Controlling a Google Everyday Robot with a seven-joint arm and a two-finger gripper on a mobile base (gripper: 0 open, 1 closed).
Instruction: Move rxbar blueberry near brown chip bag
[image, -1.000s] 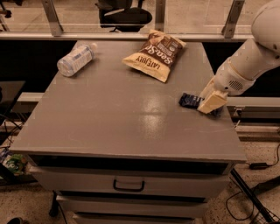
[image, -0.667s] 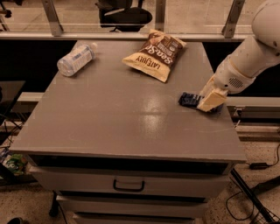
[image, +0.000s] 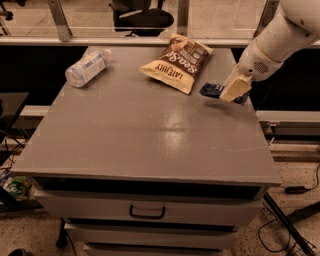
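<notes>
The rxbar blueberry (image: 212, 90), a small dark navy bar, is held in my gripper (image: 231, 91) at the right side of the grey table (image: 150, 135). The bar sticks out to the left of the tan fingers (image: 235, 88) and hangs a little above the tabletop. The gripper is shut on it. The brown chip bag (image: 176, 62), dark brown with a tan-yellow end, lies flat at the back middle of the table, a short way left of the bar and apart from it.
A clear plastic water bottle (image: 87, 67) lies on its side at the back left. The table's right edge is just below the gripper. A metal rail (image: 150, 41) and a black chair (image: 142, 15) stand behind the table. Drawers (image: 147, 212) are in the front.
The gripper has lifted the rxbar off the table and carried it back toward the chip bag. The bag and the bottle have not moved.
</notes>
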